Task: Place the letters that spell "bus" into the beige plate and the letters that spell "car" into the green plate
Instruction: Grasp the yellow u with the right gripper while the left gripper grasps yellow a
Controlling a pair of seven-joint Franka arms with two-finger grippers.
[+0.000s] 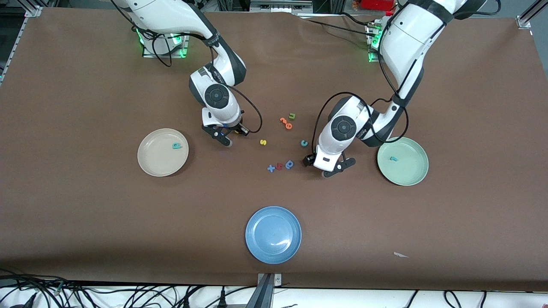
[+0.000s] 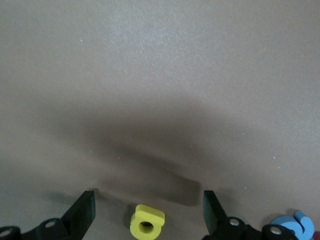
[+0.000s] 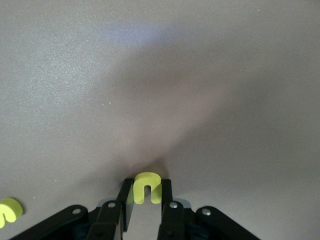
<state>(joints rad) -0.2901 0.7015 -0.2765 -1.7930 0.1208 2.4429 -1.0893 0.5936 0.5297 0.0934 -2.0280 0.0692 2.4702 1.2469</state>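
My right gripper is shut on the yellow u, low at the table between the beige plate and the yellow s; in the front view that gripper hides the u. A teal b lies in the beige plate. My left gripper stands open around the yellow a, which lies flat on the table. In the front view this gripper covers the a, beside the green plate. The green plate holds a teal r. The teal c lies on the table.
A blue a, a red figure and a blue x lie in a row beside the left gripper. A green u and orange letters lie nearer the robots' bases. A blue plate sits near the front edge.
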